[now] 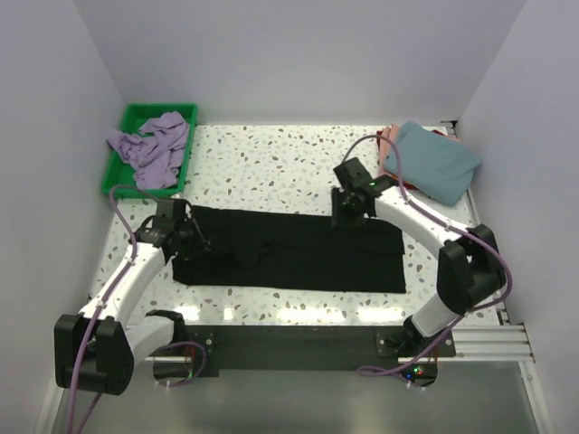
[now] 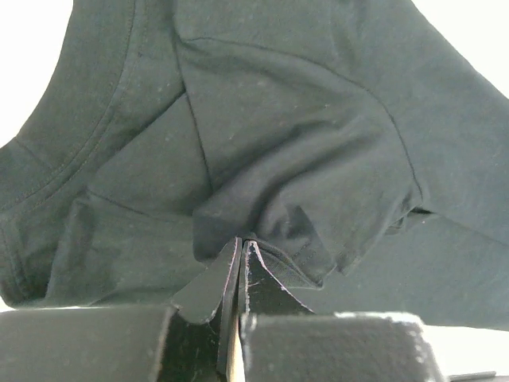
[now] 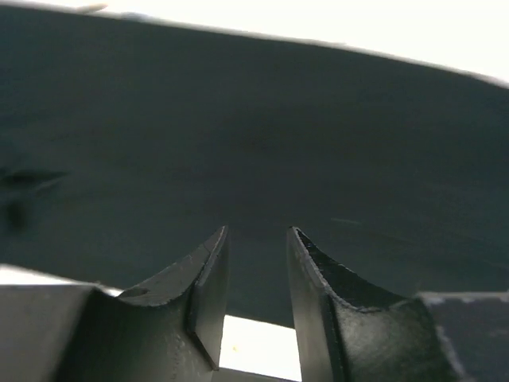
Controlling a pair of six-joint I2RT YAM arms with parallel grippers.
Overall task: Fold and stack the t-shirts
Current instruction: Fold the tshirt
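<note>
A large black t-shirt (image 1: 298, 253) lies across the middle of the table, folded into a long flat band. My left gripper (image 1: 194, 237) is at its left end, by the collar and sleeve. In the left wrist view that gripper (image 2: 241, 241) is shut, with a bunched fold of the black t-shirt (image 2: 302, 119) at its tips. My right gripper (image 1: 346, 217) is at the band's far edge, right of centre. It stands open (image 3: 257, 231) with nothing between the fingers, and the black cloth (image 3: 254, 135) lies smooth just beyond them.
A green tray (image 1: 158, 108) at the back left holds a crumpled lavender t-shirt (image 1: 149, 145). At the back right a folded teal-blue t-shirt (image 1: 434, 161) lies on top of a pink one (image 1: 387, 136). White walls close in the table on three sides.
</note>
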